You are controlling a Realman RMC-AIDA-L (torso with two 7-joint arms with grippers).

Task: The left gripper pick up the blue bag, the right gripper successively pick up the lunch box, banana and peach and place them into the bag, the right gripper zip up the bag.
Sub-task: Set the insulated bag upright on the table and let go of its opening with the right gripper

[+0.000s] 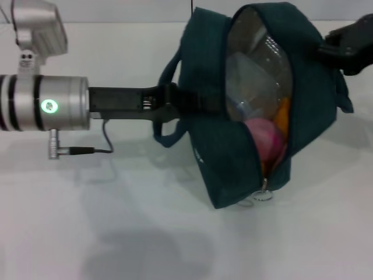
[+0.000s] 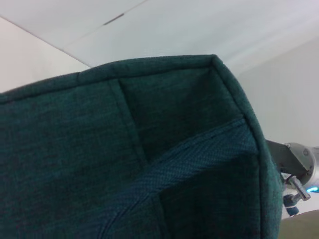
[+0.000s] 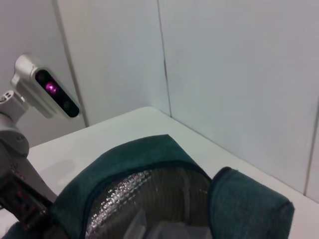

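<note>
Evidently the blue bag (image 1: 215, 146) was gripped by the left tool (image 1: 166, 105), mouth open; the right tool's opening could not be told.

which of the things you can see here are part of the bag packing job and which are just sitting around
Part of the job:
blue bag, open
lunch box, inside the bag
peach, inside
banana, inside
zipper pull, at the bag's near end
left gripper, at the bag's side
right gripper, at the far end

Just there:
white table
</note>
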